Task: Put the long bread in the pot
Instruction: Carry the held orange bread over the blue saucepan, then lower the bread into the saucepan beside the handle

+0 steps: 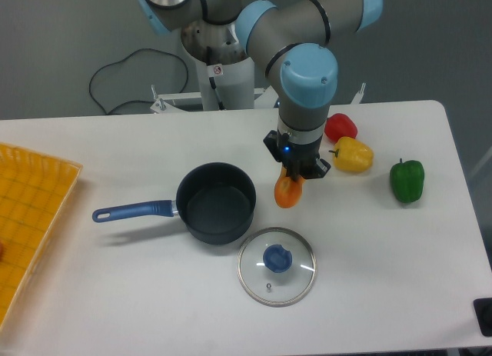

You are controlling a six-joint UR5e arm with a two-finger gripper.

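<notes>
Looking at the fixed camera: jaws of the gripper [294, 174] are clamped on the long bread [288, 191], hanging end-down just right of the pot [216, 202]. Likely light, stiff, smooth, so it may pivot. White desk [384, 256]; glass lid [276, 265] near, peppers [353, 154] behind.

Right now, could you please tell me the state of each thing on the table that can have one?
gripper: shut on the long bread, raised beside the pot
long bread: held, hanging end-down, not in the pot
pot: upright, uncovered, empty
glass lid: off the pot, flat on the table, knob up
green pepper: standing apart from the other two peppers
</notes>
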